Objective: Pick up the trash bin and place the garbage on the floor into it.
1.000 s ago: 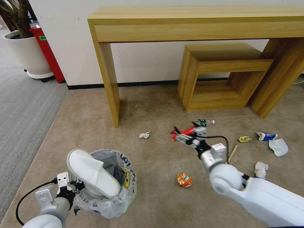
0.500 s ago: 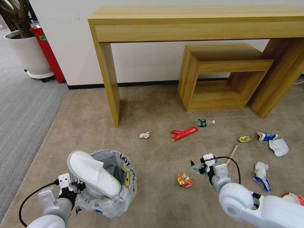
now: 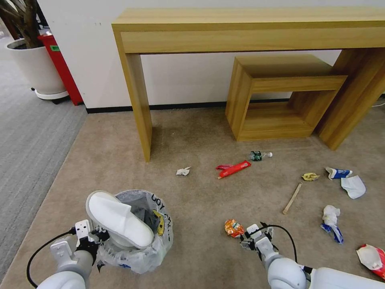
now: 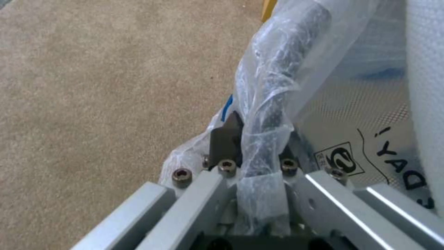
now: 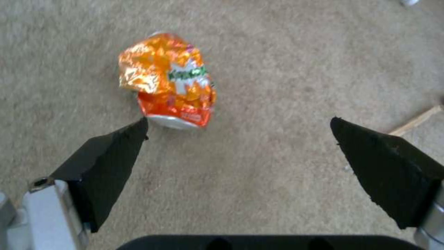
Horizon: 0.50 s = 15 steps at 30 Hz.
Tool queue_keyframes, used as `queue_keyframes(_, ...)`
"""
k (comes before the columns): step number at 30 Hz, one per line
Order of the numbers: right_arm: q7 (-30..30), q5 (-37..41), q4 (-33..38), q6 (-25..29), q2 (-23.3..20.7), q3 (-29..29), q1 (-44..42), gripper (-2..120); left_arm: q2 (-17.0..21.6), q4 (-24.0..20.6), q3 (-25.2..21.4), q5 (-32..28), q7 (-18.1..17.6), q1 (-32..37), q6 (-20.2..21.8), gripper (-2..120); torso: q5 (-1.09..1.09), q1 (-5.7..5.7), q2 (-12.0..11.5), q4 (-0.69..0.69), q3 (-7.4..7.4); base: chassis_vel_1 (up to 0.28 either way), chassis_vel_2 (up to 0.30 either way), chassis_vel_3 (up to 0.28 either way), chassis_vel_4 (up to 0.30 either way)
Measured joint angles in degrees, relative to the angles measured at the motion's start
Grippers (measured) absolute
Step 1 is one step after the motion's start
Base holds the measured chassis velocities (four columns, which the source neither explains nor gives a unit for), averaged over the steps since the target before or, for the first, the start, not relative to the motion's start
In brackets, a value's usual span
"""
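I see the trash bin (image 3: 138,241) at the lower left of the head view, sitting on the beige floor (image 3: 120,160). It has a crinkly see-through bag with black letters, and a white slipper (image 3: 118,220) sticks out of the top. My left gripper (image 3: 96,239) is at the bin's near edge, and in the left wrist view its fingers (image 4: 225,142) are squeezed tight on the bin's bagged rim (image 4: 273,104). Low in the middle of the head view lies an orange wrapper (image 3: 234,228), and my right gripper (image 3: 256,237) is just beside it. In the right wrist view the two black fingers (image 5: 111,163) are spread wide with nothing between them, and the orange wrapper (image 5: 169,81) lies close to one fingertip. More garbage is spread over the right half of the head view: a red wrapper (image 3: 234,169), a small bottle (image 3: 258,155), a white tissue (image 3: 183,171), a wooden stick (image 3: 292,198), a yellow wrapper (image 3: 309,176), a blue and white wrapper (image 3: 337,173) and a second white slipper (image 3: 353,186). A long wooden table (image 3: 248,24) stands against the wall across the top.
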Motion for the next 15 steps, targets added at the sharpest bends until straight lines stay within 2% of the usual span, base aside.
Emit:
queue_keyframes(1,-1.42,-3.78,-2.99,1.59,0.66,-3.78,1.28,100,-0.17,0.16,-0.01,0.03,0.02,-0.11,-0.2,0,-0.01,0.0,0.0,0.0,0.0,0.0,0.0,0.0,0.0)
queue_keyframes(5,-2.08,-4.66,-6.37,2.0,2.74,-6.98,2.66,100,-0.61,0.78,0.3,0.5,0.17,-0.42,-0.62,0,-0.01,0.0,0.0,-0.01,0.0,0.0,0.0,0.0,0.0)
queue_keyframes(7,-2.13,-4.75,-6.69,2.04,2.98,-7.28,2.8,100,-0.65,0.8,0.35,0.55,0.18,-0.43,-0.65,0,-0.01,0.0,-0.01,0.0,0.0,0.0,0.0,0.0,0.0)
queue_keyframes(15,-3.32,-7.23,-15.22,3.92,10.04,-10.79,4.33,100,-0.87,0.33,0.28,0.67,0.24,0.15,-0.83,0,0.0,0.0,-0.01,0.0,0.0,0.0,0.0,0.0,0.0)
